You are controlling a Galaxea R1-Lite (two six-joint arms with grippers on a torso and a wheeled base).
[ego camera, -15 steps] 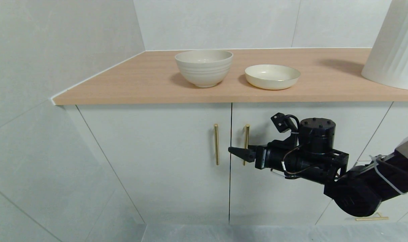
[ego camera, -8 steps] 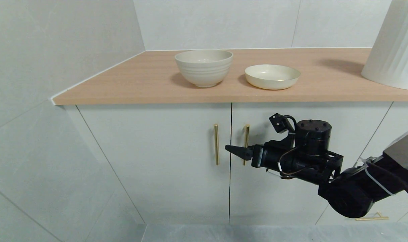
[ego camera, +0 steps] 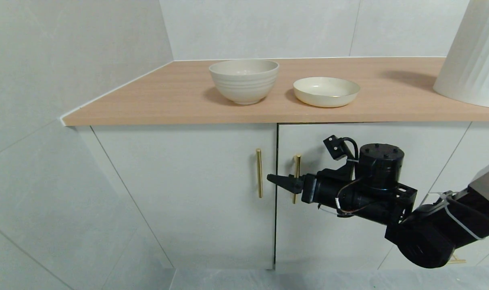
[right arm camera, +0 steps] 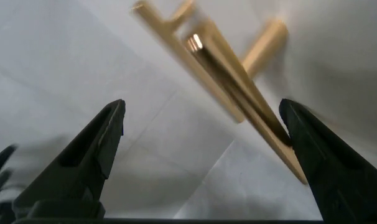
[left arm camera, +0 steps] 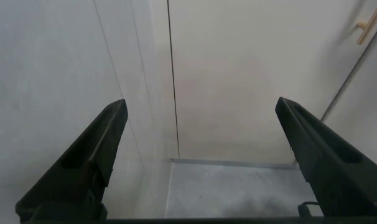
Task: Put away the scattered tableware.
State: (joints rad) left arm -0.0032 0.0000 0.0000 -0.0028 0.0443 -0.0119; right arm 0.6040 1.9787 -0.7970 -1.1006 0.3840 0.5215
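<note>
Head view, R gripper (ego camera: 282, 182) at cab. door handle (ego camera: 297, 164), jaws apart

bowl (ego camera: 244, 80) left of plate (ego camera: 326, 91) | both on counter (ego camera: 147, 100) | right gripper (ego camera: 273, 179) at handle (ego camera: 297, 161) below (perhaps touching)

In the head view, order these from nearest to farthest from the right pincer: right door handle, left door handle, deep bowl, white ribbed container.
1. Right door handle, right at the right pincer.
2. Left door handle, on the left cabinet door.
3. Deep bowl, up on the counter.
4. White ribbed container, at the counter's far right.
</note>
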